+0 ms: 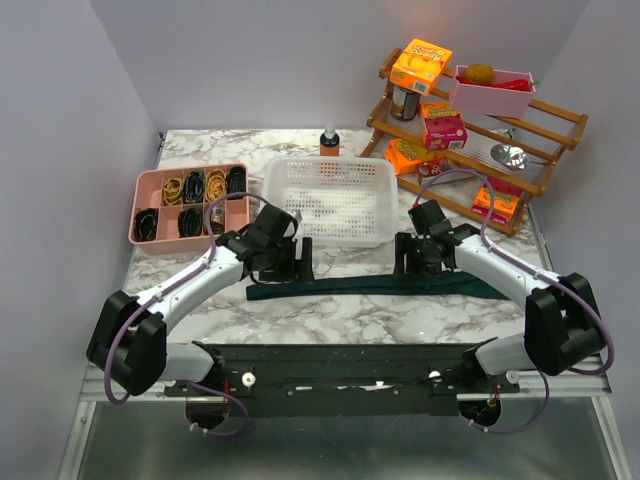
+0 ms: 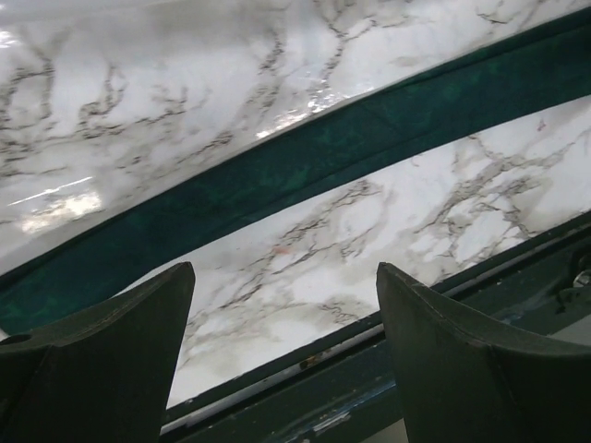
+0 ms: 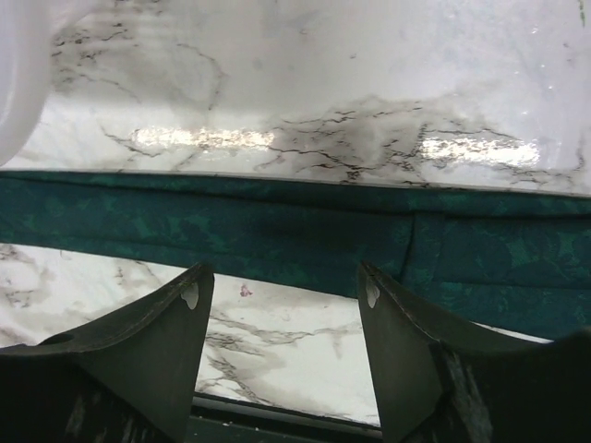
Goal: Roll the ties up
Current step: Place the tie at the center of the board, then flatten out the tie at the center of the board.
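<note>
So far: nothing is rolled, by my reading. The necktie (image 1: pixel 380 286) lies flat at full length on the desk (image 1: pixel 200 320), with no turn started at either end.
Necktie position: it runs crosswise just ahead of both end effectors. Its narrow end reaches out past your left one and its wider end out past your right one.
Left end effector (image 2: pixel 286 277): the jaws stand wide apart with nothing between them. The teal fabric crosses just beyond the fingertips, and its wrist view shows no contact.
Right end effector (image 3: pixel 284 277): the jaws are parted and hold nothing. The tie lies right ahead of the tips, with a seam or overlap showing toward the right-hand finger.
Contact: neither pair of fingers appears to touch the cloth. You cannot tell from these views whether any tip grazes the desk.
Beyond the end effectors: a white basket (image 1: pixel 328 200) sits just past both, between them. A pink divided tray (image 1: pixel 188 205) with coiled items in its compartments sits past your left one.
Left to do: all of it, I judge. You have yet to take hold of one end, fold it over itself and wind the strip along its whole length.
</note>
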`<state>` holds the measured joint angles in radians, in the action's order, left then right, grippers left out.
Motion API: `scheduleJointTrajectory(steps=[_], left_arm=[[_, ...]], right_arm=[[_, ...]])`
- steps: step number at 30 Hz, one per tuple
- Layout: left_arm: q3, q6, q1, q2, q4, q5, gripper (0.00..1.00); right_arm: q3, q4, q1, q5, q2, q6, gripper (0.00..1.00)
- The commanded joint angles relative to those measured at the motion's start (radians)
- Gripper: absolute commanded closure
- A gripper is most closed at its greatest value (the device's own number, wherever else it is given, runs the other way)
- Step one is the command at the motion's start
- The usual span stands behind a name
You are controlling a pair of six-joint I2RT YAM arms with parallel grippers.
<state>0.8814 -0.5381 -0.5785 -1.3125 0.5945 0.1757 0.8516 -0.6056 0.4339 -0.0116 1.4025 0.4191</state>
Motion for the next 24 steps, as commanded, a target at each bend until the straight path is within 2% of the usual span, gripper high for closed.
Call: scheduleJointTrajectory(steps=[1,6,11,15,16,18,22,24], left_arm=[[0.001,-0.057,-0.079,-0.040,-0.140,0.058,0.11],[0.014,-0.083,-0.161,-0.134,-0.217,0.062,0.18],[0.059,-0.103,-0.250,-0.258,-0.321,0.094,0.39],[0.183,-0.086,-0.313,-0.375,-0.334,0.079,0.52],[0.203,-0.086,-0.326,-0.396,-0.334,0.080,0.58],[0.253,-0.086,-0.363,-0.456,-0.337,0.082,0.62],[0.290,-0.117,-0.408,-0.536,-0.372,0.091,0.78],[0.309,-0.126,-0.429,-0.574,-0.377,0.084,0.80]], right_arm=[[0.026,-0.005,0.003,0.071,0.010,-0.009,0.28],[0.024,0.041,0.003,0.102,0.036,-0.002,0.29],[0.044,0.096,0.003,0.139,0.087,0.015,0.29],[0.061,0.139,0.003,0.142,0.133,0.024,0.29],[0.063,0.144,0.002,0.142,0.141,0.026,0.30],[0.069,0.151,0.003,0.139,0.154,0.026,0.30],[0.060,0.159,0.008,0.116,0.164,0.020,0.30],[0.038,0.161,0.012,0.111,0.164,0.020,0.30]])
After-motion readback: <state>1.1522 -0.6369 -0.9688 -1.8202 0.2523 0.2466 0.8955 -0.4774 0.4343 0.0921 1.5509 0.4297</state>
